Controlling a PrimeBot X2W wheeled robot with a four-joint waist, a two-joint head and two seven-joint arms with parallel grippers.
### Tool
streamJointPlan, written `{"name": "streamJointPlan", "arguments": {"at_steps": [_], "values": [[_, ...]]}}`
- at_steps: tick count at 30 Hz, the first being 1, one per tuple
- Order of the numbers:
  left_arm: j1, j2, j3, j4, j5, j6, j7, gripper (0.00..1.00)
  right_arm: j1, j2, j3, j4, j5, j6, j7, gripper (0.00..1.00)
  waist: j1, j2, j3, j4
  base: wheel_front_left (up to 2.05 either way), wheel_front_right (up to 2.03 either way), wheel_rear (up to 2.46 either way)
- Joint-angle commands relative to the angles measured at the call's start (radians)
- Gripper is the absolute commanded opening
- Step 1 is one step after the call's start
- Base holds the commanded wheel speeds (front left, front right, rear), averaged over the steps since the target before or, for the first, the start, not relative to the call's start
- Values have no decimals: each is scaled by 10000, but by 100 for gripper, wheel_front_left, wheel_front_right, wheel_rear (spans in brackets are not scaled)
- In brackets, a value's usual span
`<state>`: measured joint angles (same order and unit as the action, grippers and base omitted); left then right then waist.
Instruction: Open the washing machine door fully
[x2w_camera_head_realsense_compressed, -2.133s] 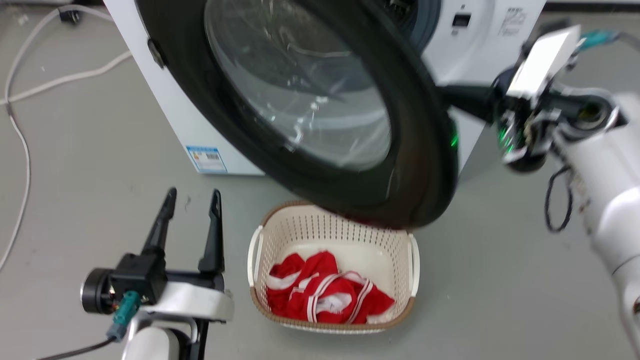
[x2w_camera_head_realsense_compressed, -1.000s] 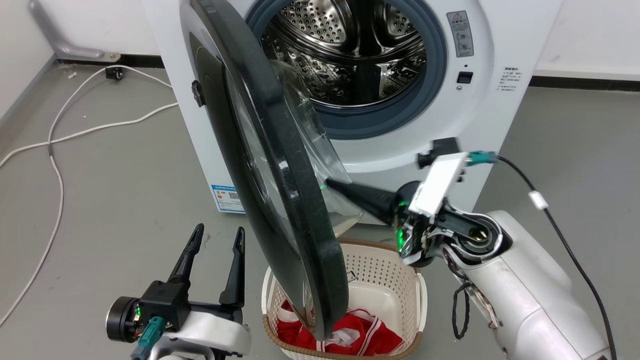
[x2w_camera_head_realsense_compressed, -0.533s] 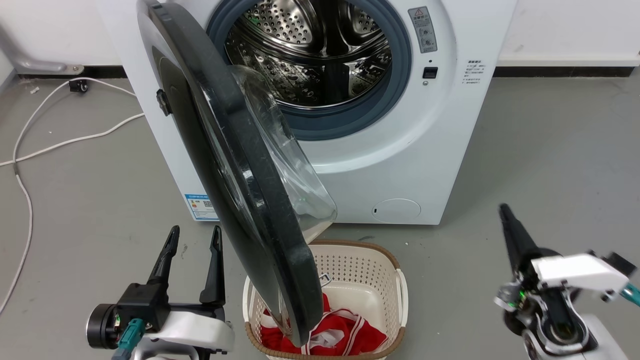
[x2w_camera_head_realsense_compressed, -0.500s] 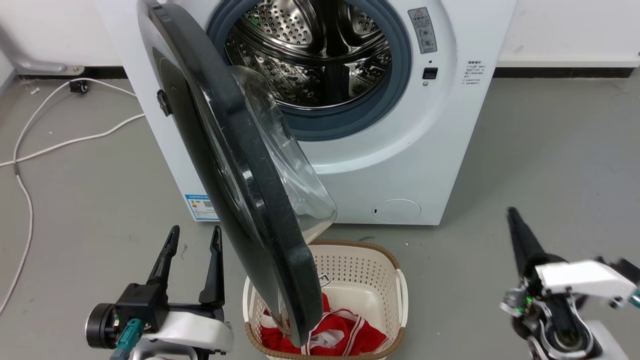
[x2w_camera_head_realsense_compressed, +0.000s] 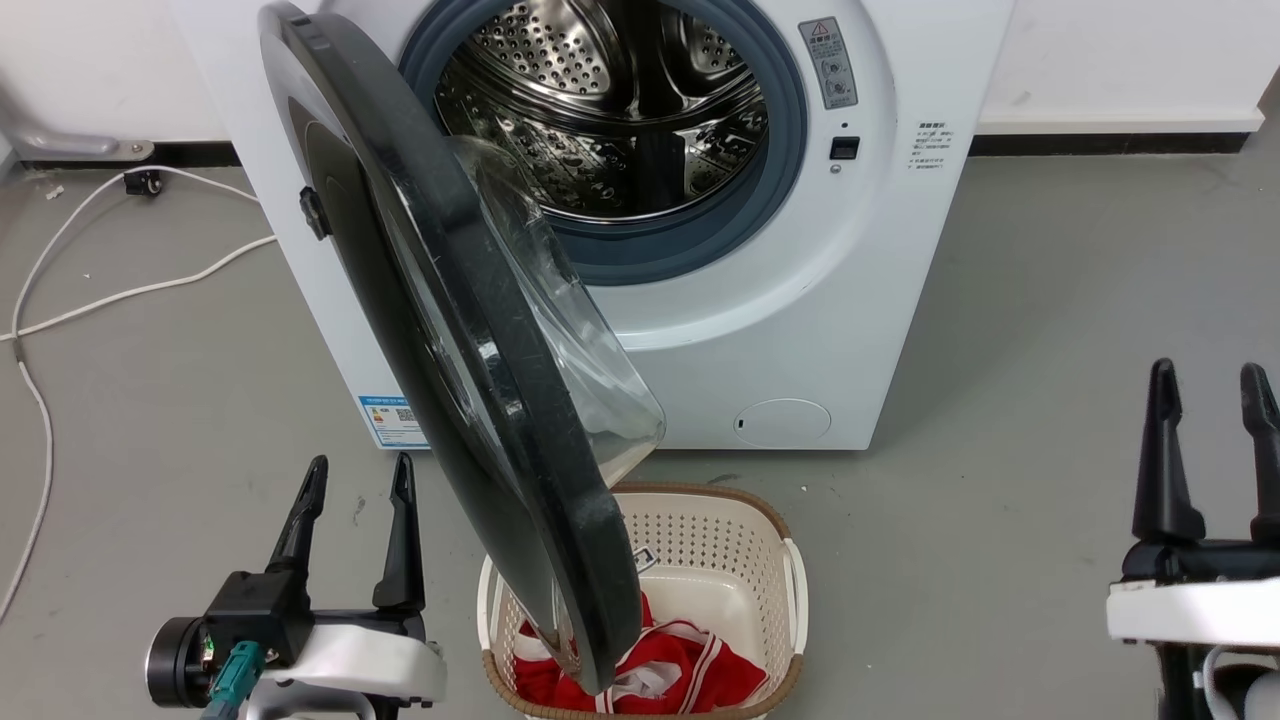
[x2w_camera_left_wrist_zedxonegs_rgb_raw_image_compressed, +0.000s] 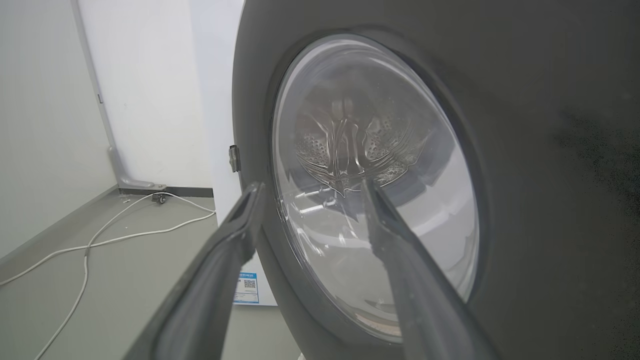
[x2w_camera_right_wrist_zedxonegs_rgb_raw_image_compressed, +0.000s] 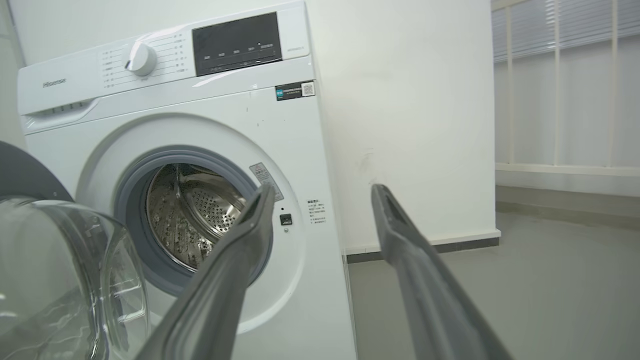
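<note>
From the head view, a grey floor (x2w_camera_head_realsense_compressed: 1000, 400) ran to a white wall with a dark skirting, and a white cable (x2w_camera_head_realsense_compressed: 130, 293) trailed at the far left. The white washing machine (x2w_camera_head_realsense_compressed: 850, 330) carried a blue sticker (x2w_camera_head_realsense_compressed: 390, 420) low on its left and a warning label (x2w_camera_head_realsense_compressed: 828, 60) right of the steel drum (x2w_camera_head_realsense_compressed: 600, 100), both too small to read. The washing machine door (x2w_camera_head_realsense_compressed: 465, 330) stood open, hinged at the machine's left. It was seen nearly edge-on, running from far to near with its glass bowl facing right, and its near edge hung over a cream basket (x2w_camera_head_realsense_compressed: 790, 580) that held a red and white garment (x2w_camera_head_realsense_compressed: 690, 665). The left gripper (x2w_camera_head_realsense_compressed: 360, 462) sat at the near left and the right gripper (x2w_camera_head_realsense_compressed: 1207, 368) at the near right. Each had its fingers spread, held nothing and was apart from the door.

From the left wrist, the door's dark outer face (x2w_camera_left_wrist_zedxonegs_rgb_raw_image_compressed: 550, 150) stood upright just beyond the parted, empty left gripper (x2w_camera_left_wrist_zedxonegs_rgb_raw_image_compressed: 312, 184), with the drum visible through the glass. The cable (x2w_camera_left_wrist_zedxonegs_rgb_raw_image_compressed: 125, 235) lay by the wall corner.

From the right wrist, "Hisense" (x2w_camera_right_wrist_zedxonegs_rgb_raw_image_compressed: 54, 82) was printed on the machine's top left, beside a dial (x2w_camera_right_wrist_zedxonegs_rgb_raw_image_compressed: 141, 59) and a dark display panel (x2w_camera_right_wrist_zedxonegs_rgb_raw_image_compressed: 236, 44). The bowl (x2w_camera_right_wrist_zedxonegs_rgb_raw_image_compressed: 65, 280) bulged at the near left. The right gripper (x2w_camera_right_wrist_zedxonegs_rgb_raw_image_compressed: 324, 188) was spread and empty, and blinds (x2w_camera_right_wrist_zedxonegs_rgb_raw_image_compressed: 565, 80) hung at the far right.
</note>
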<state>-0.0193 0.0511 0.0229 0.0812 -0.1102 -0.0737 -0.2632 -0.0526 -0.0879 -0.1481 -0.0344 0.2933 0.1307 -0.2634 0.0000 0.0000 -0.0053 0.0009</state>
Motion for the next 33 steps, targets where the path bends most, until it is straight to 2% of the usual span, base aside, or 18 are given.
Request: {"name": "streamJointPlan", "arguments": {"at_steps": [1,3,6,7,13,19,32,33], "values": [[-33,-3,15,-21,27,9,-24,100,329,172,89,-425,-620,-2,-13,100,0,0,3,20,0,0,0],[-56,0,29,-30,44,5,-24,100,614,262,280,-978,-1622,-1,-13,100,0,0,2,44,0,0,0],[-73,-2,50,-57,93,-1,-24,100,1089,359,666,-1530,-2477,-2,134,100,0,0,8,64,0,0,0],[-79,-2,66,-80,122,-14,-24,100,1573,384,1029,-1733,-2958,-2,307,100,0,0,22,74,0,0,0],[-109,-2,120,-129,235,-57,-24,100,2121,386,1089,-1114,-2450,-2,332,100,0,0,70,45,0,0,0],[-112,-2,142,-129,315,-125,-24,100,1893,388,982,-426,-2151,-2,149,100,0,0,94,11,0,0,0],[-73,-2,110,-149,334,-121,-24,100,1643,390,1078,-195,-2082,-2,13,100,0,0,116,-40,0,0,0],[-70,-2,85,-155,322,-140,-24,23,1657,390,1080,-187,-2061,-2,8,100,0,0,118,-39,0,0,0]]}}
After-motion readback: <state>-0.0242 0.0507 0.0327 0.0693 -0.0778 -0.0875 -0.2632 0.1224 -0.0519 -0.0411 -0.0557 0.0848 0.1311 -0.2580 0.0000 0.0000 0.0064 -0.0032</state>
